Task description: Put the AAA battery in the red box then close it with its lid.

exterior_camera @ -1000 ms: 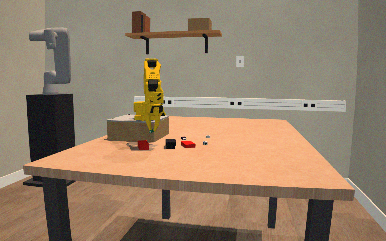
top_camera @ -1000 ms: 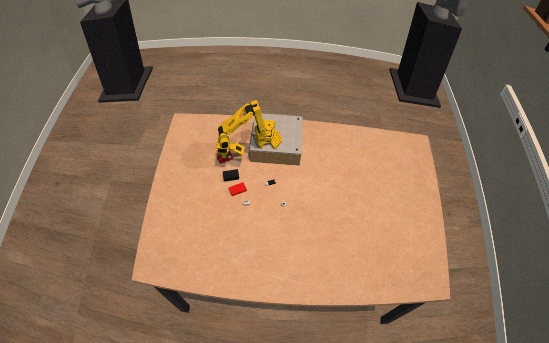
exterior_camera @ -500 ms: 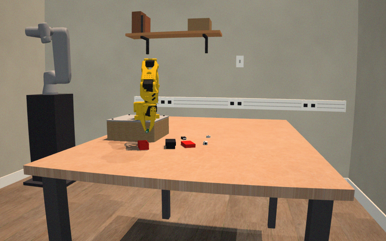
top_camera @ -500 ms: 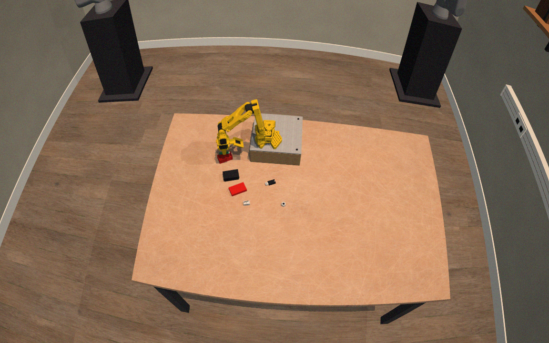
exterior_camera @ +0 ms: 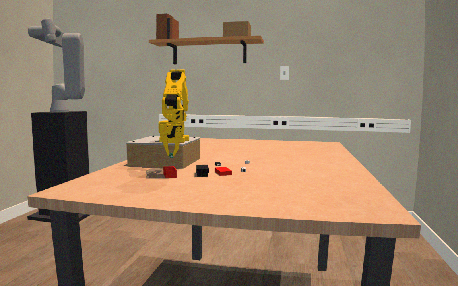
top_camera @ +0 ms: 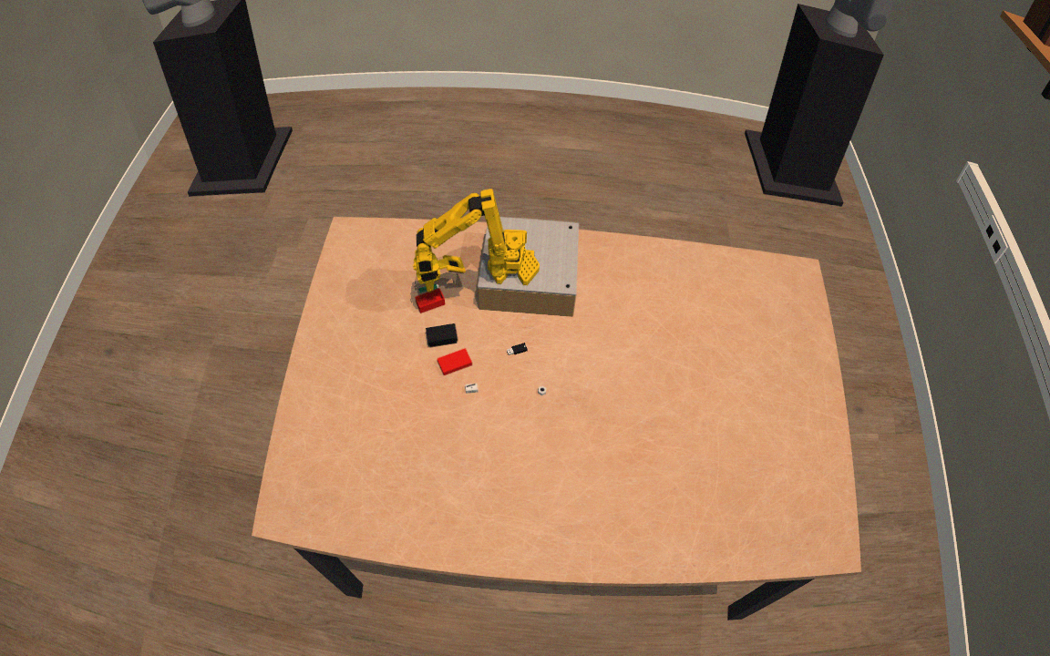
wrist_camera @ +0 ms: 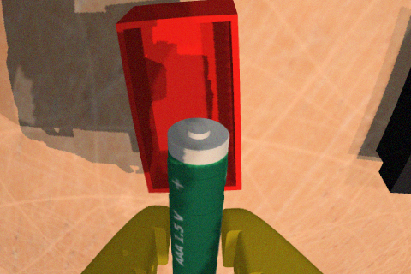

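My gripper (wrist_camera: 197, 252) is shut on the green AAA battery (wrist_camera: 197, 202), which is roughly level with its silver end pointing out sideways from the fingers. The open red box (wrist_camera: 181, 94) lies right below it; the battery's tip hangs over the box's near end, still above the rim. In the exterior view the battery's tip (exterior_camera: 171, 155) hangs a short way above the red box (exterior_camera: 169, 171). In the top view the gripper (top_camera: 429, 282) is over the box (top_camera: 430, 302). The flat red lid (top_camera: 454, 360) lies on the table, apart from the box.
A black box (top_camera: 440, 334) lies between the red box and the lid; its edge shows in the wrist view (wrist_camera: 396, 154). A small black part (top_camera: 517, 349), a white part (top_camera: 470, 388) and a grey nut (top_camera: 540, 390) lie further out. The arm's grey base block (top_camera: 529, 265) stands beside the box.
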Controlling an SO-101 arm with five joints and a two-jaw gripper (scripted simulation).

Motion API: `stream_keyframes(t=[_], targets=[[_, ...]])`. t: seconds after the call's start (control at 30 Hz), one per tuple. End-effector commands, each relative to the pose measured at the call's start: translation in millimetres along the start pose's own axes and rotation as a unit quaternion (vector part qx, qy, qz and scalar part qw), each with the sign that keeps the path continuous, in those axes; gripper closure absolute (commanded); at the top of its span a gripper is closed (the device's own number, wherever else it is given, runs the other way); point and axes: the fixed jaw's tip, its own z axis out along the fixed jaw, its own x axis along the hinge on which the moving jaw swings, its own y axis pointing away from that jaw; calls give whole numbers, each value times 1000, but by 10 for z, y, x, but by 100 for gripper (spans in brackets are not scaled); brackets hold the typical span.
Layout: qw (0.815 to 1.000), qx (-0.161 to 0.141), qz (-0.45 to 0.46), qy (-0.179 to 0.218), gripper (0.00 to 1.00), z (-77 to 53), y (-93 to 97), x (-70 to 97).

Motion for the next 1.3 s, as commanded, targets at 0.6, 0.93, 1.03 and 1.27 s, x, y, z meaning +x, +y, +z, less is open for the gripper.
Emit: stream_keyframes(t=[0.6, 0.93, 1.03, 1.27], targets=[[999, 0, -48, 2, 97, -22, 77, -18], [999, 0, -53, 2, 97, -22, 82, -18], [999, 0, -53, 2, 97, -22, 82, -18], [999, 0, -53, 2, 97, -21, 84, -15]])
